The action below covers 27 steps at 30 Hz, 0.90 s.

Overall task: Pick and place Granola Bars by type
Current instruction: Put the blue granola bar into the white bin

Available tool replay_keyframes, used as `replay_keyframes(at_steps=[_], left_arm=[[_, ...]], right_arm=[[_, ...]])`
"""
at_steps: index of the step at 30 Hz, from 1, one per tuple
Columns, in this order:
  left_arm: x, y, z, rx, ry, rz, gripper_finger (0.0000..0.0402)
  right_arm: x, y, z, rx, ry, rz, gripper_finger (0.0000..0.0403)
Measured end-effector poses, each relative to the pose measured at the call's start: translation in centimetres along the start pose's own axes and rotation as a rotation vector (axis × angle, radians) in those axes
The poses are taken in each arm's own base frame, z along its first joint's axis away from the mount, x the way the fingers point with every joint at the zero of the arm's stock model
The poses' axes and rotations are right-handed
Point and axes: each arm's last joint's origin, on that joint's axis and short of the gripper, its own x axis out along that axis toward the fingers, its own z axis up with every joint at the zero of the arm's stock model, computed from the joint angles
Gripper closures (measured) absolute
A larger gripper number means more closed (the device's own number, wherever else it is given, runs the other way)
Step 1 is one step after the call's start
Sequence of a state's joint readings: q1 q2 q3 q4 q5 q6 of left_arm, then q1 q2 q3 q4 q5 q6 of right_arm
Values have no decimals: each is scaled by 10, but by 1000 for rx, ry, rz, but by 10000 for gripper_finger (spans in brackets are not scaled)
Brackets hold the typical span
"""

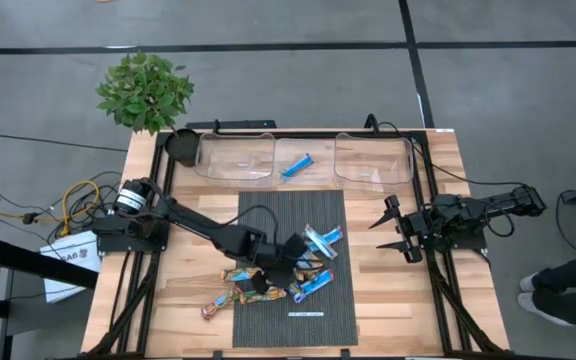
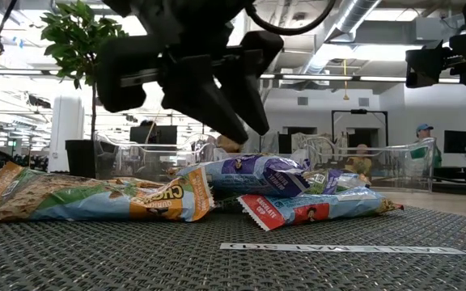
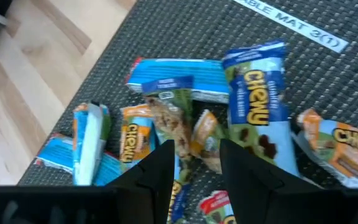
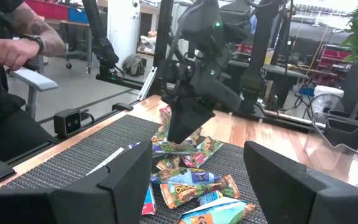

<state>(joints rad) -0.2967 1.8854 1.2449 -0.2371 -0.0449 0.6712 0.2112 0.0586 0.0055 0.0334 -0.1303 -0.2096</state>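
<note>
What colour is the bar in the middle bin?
Bright blue bar; clearest in the high view.

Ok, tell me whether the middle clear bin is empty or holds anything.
Not empty: the middle clear bin holds one blue bar, lying flat in the high view.

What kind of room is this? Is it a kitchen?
Not a kitchen; more likely a robot lab or workshop. Two dark robot arms are mounted on a wooden table, snack bars lie piled on a black mat, and the low view shows monitors and equipment in a big open room behind.
</note>
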Motion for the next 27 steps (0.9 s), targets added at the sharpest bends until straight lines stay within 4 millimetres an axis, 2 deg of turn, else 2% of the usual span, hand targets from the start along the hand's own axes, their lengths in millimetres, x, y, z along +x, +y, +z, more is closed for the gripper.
replay_keyframes(at_steps=[16, 27], left_arm=[[-2, -26, 10, -2, 45, -67, 278], [-2, -28, 8, 16, 88, -59, 278]], right_arm=[[0, 0, 0, 0, 0, 0, 154], [0, 0, 0, 0, 0, 0, 154]])
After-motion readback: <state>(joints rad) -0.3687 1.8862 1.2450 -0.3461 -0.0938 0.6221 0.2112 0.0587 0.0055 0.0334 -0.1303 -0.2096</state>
